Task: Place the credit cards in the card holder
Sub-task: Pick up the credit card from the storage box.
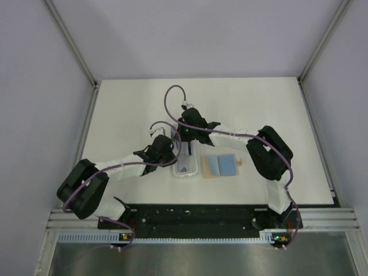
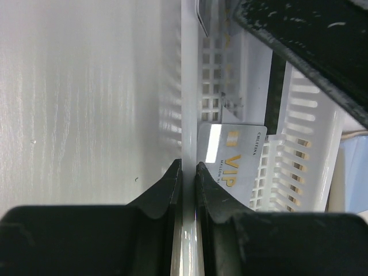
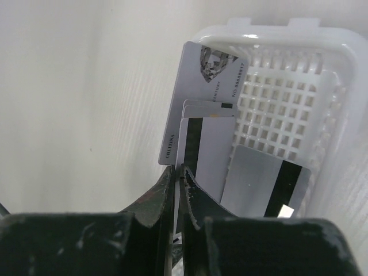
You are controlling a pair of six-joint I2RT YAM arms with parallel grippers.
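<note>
Between the right gripper's (image 3: 179,172) fingers only a sliver of gap shows. They are pinched on a thin pale edge among the credit cards (image 3: 204,146), which stand leaning at the left wall of the white slotted tray (image 3: 287,86). One card shows a diamond print and another a black stripe, and a further striped card lies flat on the lattice floor. I cannot tell which card is held.

The left gripper (image 2: 188,172) is likewise narrow, clamped on the tray's left wall just beside a VIP card inside. The card holder (image 1: 220,166) lies open just right of the tray, blue side up. Tray and holder sit near the middle of the table (image 1: 132,109), well away from its edges.
</note>
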